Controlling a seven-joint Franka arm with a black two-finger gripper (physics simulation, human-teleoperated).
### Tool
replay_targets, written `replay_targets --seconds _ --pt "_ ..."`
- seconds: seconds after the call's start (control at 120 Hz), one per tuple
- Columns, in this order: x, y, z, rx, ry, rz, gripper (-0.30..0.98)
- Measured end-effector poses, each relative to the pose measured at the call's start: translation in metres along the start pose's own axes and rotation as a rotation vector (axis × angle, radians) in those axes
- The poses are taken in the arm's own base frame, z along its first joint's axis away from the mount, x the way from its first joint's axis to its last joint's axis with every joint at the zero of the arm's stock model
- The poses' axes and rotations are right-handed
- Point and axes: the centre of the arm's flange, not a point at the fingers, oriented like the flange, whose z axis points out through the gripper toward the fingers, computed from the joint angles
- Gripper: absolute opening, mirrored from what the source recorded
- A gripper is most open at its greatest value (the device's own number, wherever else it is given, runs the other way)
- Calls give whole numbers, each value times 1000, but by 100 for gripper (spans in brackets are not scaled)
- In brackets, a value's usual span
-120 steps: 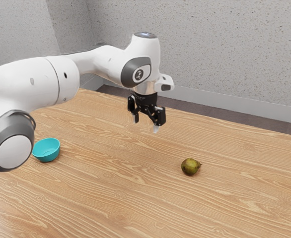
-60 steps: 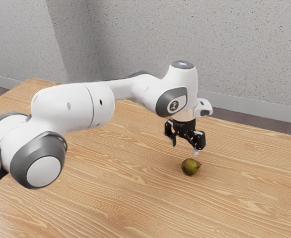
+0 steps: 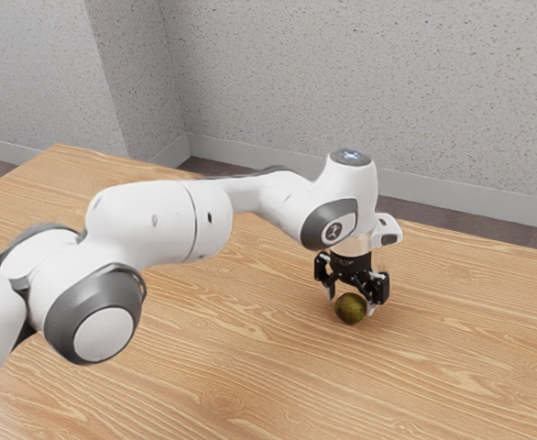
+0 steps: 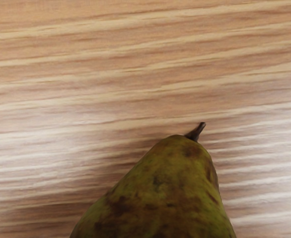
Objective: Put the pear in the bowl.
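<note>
Straddling the pear (image 4: 168, 193), gripper (image 3: 352, 302) spread

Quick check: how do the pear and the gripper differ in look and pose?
The pear is mottled green and brown; the gripper is mostly black. The pear is rounded, tapering to a stem; the gripper is angular. The pear lies on the table; the gripper hangs open over it.

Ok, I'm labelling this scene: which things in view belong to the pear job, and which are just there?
For the job:
- green-brown pear with a dark stem
- black two-finger tool, open, around the pear
- white-and-grey jointed arm

Just there:
- light-brown wooden table
- speckled grey wall
</note>
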Motion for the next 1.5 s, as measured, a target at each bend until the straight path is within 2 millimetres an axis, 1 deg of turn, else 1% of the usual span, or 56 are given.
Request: replay_targets --seconds 0.15,0.283,0.55,0.617,0.733,0.767,0.817,0.867,0.933,1.1,1.167,1.242,1.275,1.342,1.5 --pt "0 -1 7 2 -4 -16 52" --pt "0 0 8 1 -2 -27 44" --pt "1 -1 8 2 0 -44 39" --pt "0 -1 4 2 3 -47 37" --pt "-1 -4 -13 0 17 -55 34" --pt "-3 -7 -17 1 17 -59 34" --pt "-6 -16 -22 6 11 -73 33" --pt "-12 -36 -29 13 -3 -98 32" --pt "-22 -74 -36 22 -28 -149 31" --pt "-56 -194 -54 26 -80 -324 30" --pt "-70 -245 -62 23 -82 -403 30" --pt "-91 -302 -69 20 -87 -494 30" --pt "-102 -324 -71 18 -88 -532 30" --pt "-116 -360 -77 16 -80 -594 30" --pt "-139 -437 -83 12 -61 -725 30"
